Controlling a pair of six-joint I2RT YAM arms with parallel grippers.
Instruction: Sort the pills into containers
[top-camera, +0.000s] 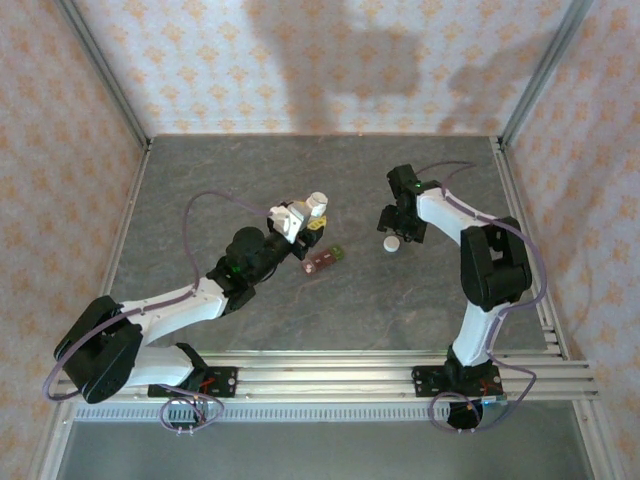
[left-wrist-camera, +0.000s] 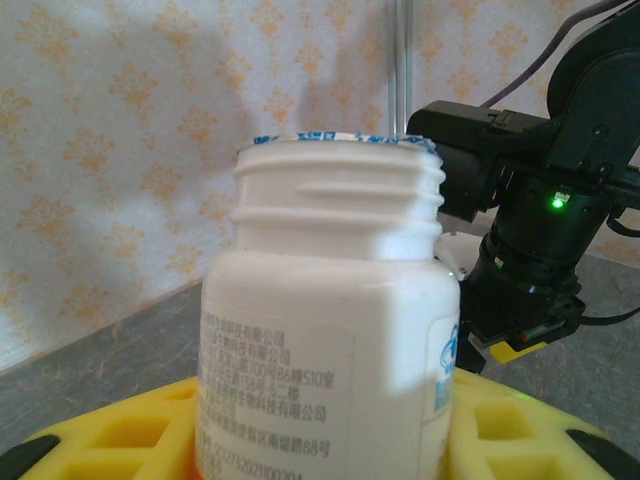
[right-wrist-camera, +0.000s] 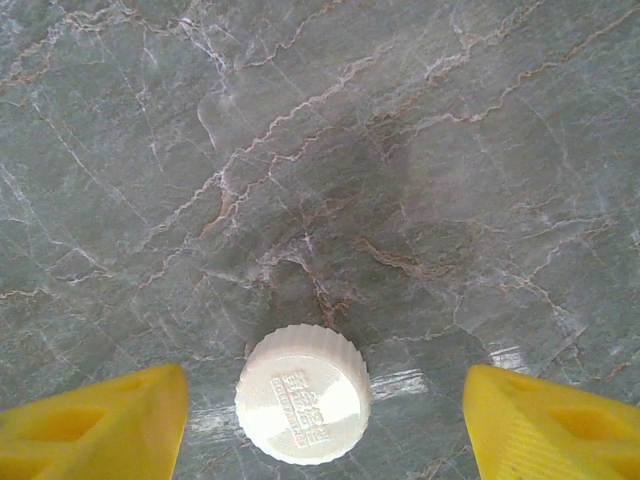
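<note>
Left gripper (top-camera: 303, 216) is clamping the uncapped white pill bottle (left-wrist-camera: 330, 330). Right gripper (right-wrist-camera: 326, 425) is hanging wide open, with the white screw cap (right-wrist-camera: 303, 393) lying on the marble table (right-wrist-camera: 300, 150) between its fingers. Containers strip (top-camera: 323, 260) is lying at the bottle's 5 o'clock, apart from it.

Bright, diffuse light | soft shadows on back wall (top-camera: 330, 60) | glare on bottle (left-wrist-camera: 335, 245) and cap (right-wrist-camera: 303, 393) | right fingers (right-wrist-camera: 90, 420) slightly blurred
</note>
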